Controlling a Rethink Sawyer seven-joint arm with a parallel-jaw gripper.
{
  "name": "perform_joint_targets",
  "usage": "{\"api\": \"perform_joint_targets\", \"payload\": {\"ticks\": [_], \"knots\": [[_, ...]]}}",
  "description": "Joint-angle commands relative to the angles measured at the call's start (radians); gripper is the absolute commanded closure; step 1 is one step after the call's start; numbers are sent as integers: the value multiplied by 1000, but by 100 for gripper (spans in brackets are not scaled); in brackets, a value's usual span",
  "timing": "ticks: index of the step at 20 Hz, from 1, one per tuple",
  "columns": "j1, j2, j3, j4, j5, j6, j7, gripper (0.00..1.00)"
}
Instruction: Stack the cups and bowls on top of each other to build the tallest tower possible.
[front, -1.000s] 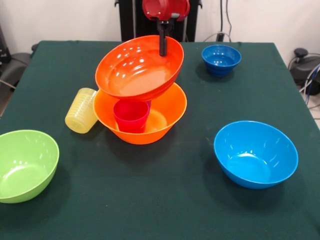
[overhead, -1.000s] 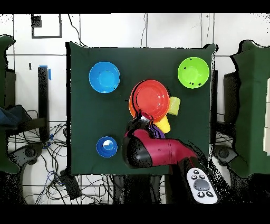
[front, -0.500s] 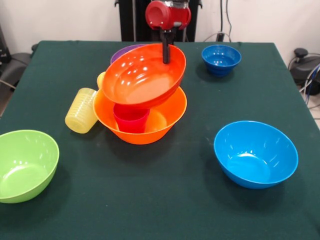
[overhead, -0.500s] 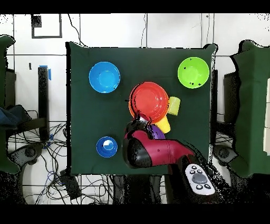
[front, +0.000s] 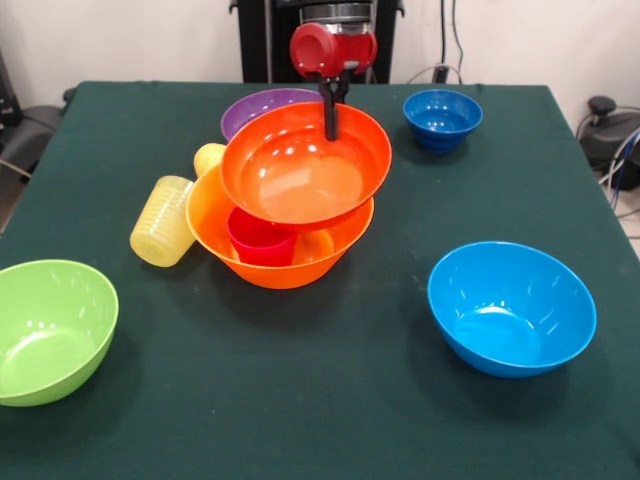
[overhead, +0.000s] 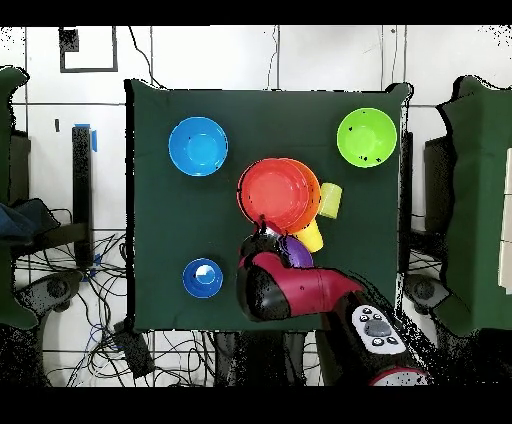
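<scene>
My gripper (front: 328, 122) is shut on the far rim of the red-orange bowl (front: 305, 172), holding it tilted. That bowl sits over the large orange-yellow bowl (front: 285, 272). A red-pink cup (front: 258, 240) stands upright inside the orange-yellow bowl, its rim hidden under the held bowl. I cannot tell whether the two touch. In the overhead view the red-orange bowl (overhead: 273, 195) covers most of the pile, with the gripper (overhead: 262, 232) at its lower edge. A purple bowl (front: 262, 104) sits behind, and an orange-yellow cup (front: 207, 158) is beside the pile.
A ribbed pale yellow cup (front: 162, 220) lies on its side against the orange-yellow bowl's left. On the green cloth stand a lime green bowl (front: 45, 330) at near left, a light blue bowl (front: 510, 308) at near right and a small dark blue bowl (front: 442, 118) at far right.
The red-orange bowl is still tilted. It shifted right and lower over the orange-yellow bowl, uncovering the purple bowl and the orange-yellow cup behind.
</scene>
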Motion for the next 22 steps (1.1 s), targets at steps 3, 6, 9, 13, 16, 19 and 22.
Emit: {"api": "perform_joint_targets", "payload": {"ticks": [3, 6, 9, 13, 16, 19, 22], "knots": [[19, 36, -18, -85, -84, -31, 145, 100], [21, 26, -22, -90, -91, -14, 142, 100], [44, 11, -57, -95, -98, -28, 137, 100], [42, -57, -41, -83, -91, 49, 139, 100], [27, -102, -10, -72, -77, 116, 136, 100], [35, -87, -23, -72, -76, 95, 145, 100], [36, -29, -40, -78, -78, 40, 164, 100]]}}
